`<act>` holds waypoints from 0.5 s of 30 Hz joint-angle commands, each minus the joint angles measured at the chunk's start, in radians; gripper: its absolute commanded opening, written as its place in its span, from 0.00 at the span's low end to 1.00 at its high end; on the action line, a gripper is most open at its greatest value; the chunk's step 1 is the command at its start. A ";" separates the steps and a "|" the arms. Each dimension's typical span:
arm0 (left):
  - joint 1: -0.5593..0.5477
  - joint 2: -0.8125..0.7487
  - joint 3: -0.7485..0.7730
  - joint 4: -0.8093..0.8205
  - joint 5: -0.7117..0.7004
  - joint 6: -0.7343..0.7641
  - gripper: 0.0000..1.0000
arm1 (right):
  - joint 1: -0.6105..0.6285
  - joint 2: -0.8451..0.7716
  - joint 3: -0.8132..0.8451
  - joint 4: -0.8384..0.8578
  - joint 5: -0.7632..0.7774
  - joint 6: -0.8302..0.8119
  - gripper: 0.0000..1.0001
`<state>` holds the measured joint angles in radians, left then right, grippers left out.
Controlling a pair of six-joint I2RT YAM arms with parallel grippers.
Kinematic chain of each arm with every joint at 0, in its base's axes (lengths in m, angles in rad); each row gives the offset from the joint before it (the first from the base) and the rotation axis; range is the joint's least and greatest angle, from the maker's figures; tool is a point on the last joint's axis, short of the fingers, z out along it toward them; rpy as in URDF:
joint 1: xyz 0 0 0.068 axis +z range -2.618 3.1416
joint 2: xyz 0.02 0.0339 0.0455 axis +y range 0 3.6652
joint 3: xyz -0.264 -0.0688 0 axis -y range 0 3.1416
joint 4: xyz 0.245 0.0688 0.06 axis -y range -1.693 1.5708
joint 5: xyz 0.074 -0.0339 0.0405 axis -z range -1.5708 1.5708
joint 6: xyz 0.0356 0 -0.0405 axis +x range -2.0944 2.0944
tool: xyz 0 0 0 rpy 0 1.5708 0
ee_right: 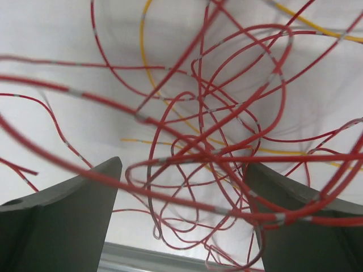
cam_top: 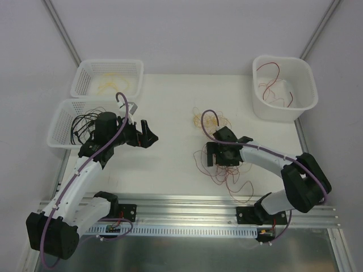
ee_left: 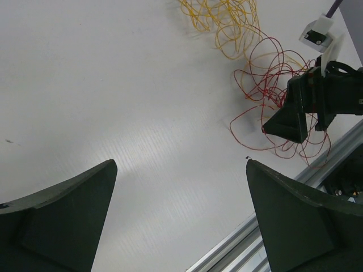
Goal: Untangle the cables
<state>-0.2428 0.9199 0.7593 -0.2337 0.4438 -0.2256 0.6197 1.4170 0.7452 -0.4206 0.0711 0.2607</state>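
Note:
A tangle of red cables (cam_top: 222, 174) lies on the white table right of centre, and a smaller tangle of yellow cables (cam_top: 212, 120) lies just behind it. My right gripper (cam_top: 218, 157) is low over the red tangle and open. In the right wrist view, red loops (ee_right: 198, 113) cross between its wide-apart jaws (ee_right: 181, 192), with a yellow strand (ee_right: 283, 152) beneath. My left gripper (cam_top: 148, 136) is open and empty over bare table to the left. Its wrist view (ee_left: 181, 187) shows the yellow cables (ee_left: 224, 22) and red cables (ee_left: 272, 73) ahead.
A white mesh basket (cam_top: 131, 67) at the back left holds yellow cables. A second basket (cam_top: 57, 127) in front of it holds black cables (cam_top: 85, 122). A white bin (cam_top: 303, 73) at the back right holds red cables. An aluminium rail (cam_top: 187, 204) runs along the near edge.

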 commanded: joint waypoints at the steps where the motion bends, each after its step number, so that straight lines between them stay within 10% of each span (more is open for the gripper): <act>1: -0.006 0.005 0.005 0.007 0.033 0.014 0.99 | 0.096 0.071 0.119 0.060 -0.028 0.038 0.91; 15: -0.012 0.039 0.006 0.007 0.078 0.002 0.99 | 0.270 0.002 0.405 -0.136 0.220 -0.014 0.92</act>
<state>-0.2436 0.9585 0.7593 -0.2337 0.4759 -0.2264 0.8951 1.4895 1.1294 -0.4358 0.1581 0.2504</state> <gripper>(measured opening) 0.992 0.916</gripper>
